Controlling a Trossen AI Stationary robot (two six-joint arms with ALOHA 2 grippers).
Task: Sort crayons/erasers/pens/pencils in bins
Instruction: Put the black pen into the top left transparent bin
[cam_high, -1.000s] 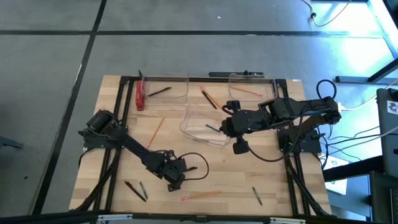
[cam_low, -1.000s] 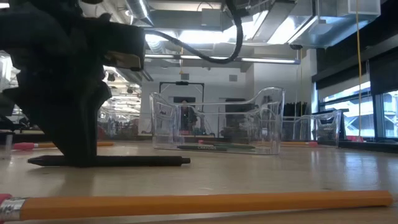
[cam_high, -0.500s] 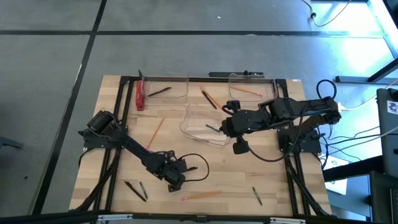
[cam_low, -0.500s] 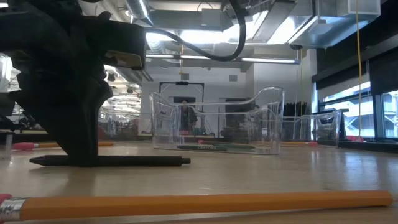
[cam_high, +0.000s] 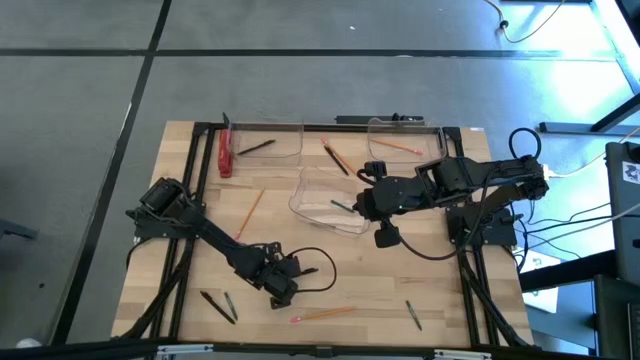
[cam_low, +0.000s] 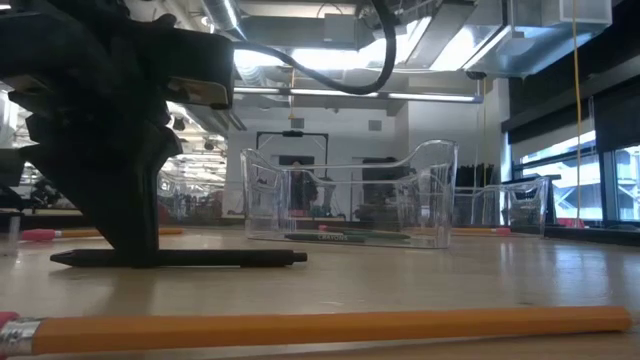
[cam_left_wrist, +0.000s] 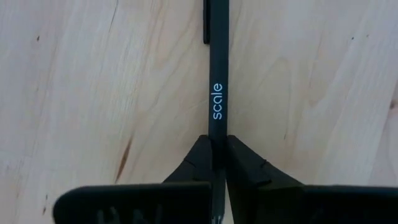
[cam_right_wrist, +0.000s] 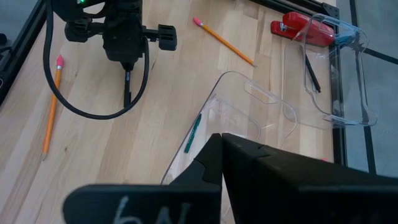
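Counted from above, there are three clear bins, four orange pencils, four black pens and three dark-green crayons (the one at the front left is thin enough that its colour is hard to judge).

At the far left a red stapler (cam_high: 225, 155) lies beside the left bin (cam_high: 290, 128), which holds one pen (cam_high: 257, 147). In front of it a pencil (cam_high: 250, 208) lies loose on the wooden table (cam_high: 440, 290). At the front-left edge a second pen (cam_high: 211, 301) and a crayon (cam_high: 230, 306) lie side by side.

The left gripper (cam_left_wrist: 219, 148) is down at the table, front of centre, with its jaws pinching the third pen (cam_left_wrist: 216, 93). This pen lies flat on the wood, a shorter part behind the fingertips and the longer part pointing straight out ahead of them. Nearer the front edge lies a pencil (cam_high: 322, 314).

The middle bin (cam_high: 312, 178) holds one crayon (cam_high: 342, 206); behind it a pencil (cam_high: 335, 157) and the fourth pen lie loose.

The right gripper (cam_right_wrist: 221, 147) hangs at the middle bin's right side, jaws pressed together on nothing visible. The right bin (cam_high: 372, 128) holds the fourth pencil (cam_high: 400, 147). The last crayon (cam_high: 413, 315) lies at the front right.
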